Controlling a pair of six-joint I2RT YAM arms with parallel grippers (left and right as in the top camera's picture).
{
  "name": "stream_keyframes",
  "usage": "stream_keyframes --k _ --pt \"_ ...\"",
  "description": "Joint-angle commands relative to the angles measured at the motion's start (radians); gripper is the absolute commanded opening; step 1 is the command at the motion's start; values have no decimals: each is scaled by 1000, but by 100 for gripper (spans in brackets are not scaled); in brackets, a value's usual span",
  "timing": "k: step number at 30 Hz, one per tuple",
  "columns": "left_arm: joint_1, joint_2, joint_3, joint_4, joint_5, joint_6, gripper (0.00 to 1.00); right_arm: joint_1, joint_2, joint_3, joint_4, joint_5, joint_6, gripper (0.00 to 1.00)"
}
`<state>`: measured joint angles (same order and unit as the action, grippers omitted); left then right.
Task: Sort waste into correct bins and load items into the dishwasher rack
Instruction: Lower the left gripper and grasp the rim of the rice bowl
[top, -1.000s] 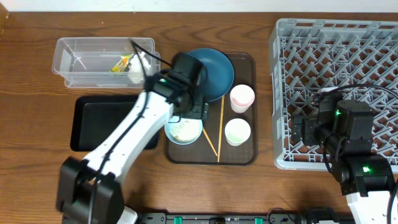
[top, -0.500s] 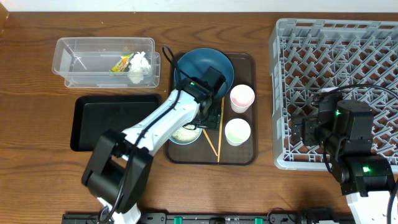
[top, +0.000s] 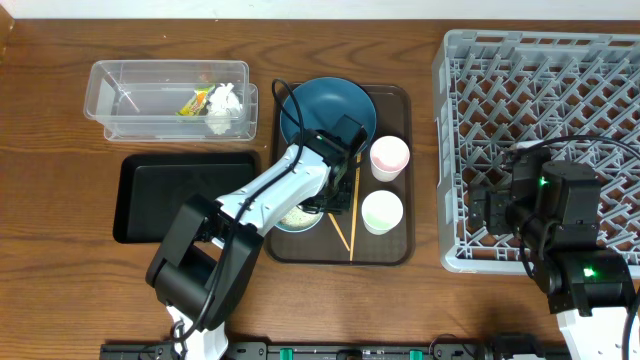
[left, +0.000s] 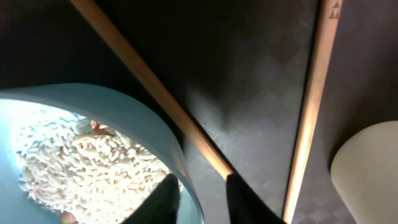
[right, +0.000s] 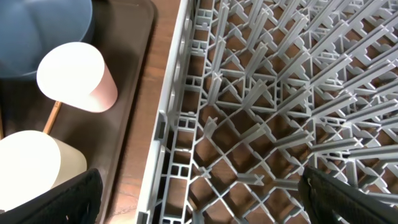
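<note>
My left gripper (left: 202, 199) sits on the rim of the light blue bowl (left: 163, 122), one finger inside and one outside, shut on it. White rice scraps (left: 81, 155) fill the bowl. Two wooden chopsticks (left: 149, 81) (left: 314, 106) lie on the tray right beside it. Seen from overhead, the bowl (top: 292, 216) is mostly under the left arm, beside the dark blue plate (top: 325, 105), pinkish cup (top: 389, 157) and white cup (top: 381, 211). My right gripper (right: 202, 193) hangs open over the grey dishwasher rack (top: 540, 130), holding nothing.
The brown serving tray (top: 400, 100) holds the dishes. A clear tub (top: 140, 100) at the back left contains the snack wrapper (top: 195, 100) and the tissue (top: 226, 104). A black tray (top: 180, 195) lies in front of the tub.
The left arm swung right and down from above the bowl and plate to the bowl's right rim, and its jaws closed in. The right arm has not moved.
</note>
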<state>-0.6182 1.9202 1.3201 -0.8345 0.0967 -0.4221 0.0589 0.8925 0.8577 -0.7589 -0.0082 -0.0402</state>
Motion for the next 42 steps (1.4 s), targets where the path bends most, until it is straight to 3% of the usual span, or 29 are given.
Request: stream_keyframes --k 1,7,34,38,42 --pt "-2 9 -7 1 -19 -3 25 -19 -4 21 -4 -7 2 99" --pt "-6 21 -7 2 -19 -3 20 -19 -4 21 -4 -7 2 99" --pt "-67 21 -27 14 -136 -3 18 -19 -4 21 -4 -7 2 99" --pt "-67 21 -27 14 -136 -3 7 -19 -4 21 -5 -7 2 99" --pt "-67 21 -27 13 -136 -3 6 -19 -4 21 -4 -7 2 99"
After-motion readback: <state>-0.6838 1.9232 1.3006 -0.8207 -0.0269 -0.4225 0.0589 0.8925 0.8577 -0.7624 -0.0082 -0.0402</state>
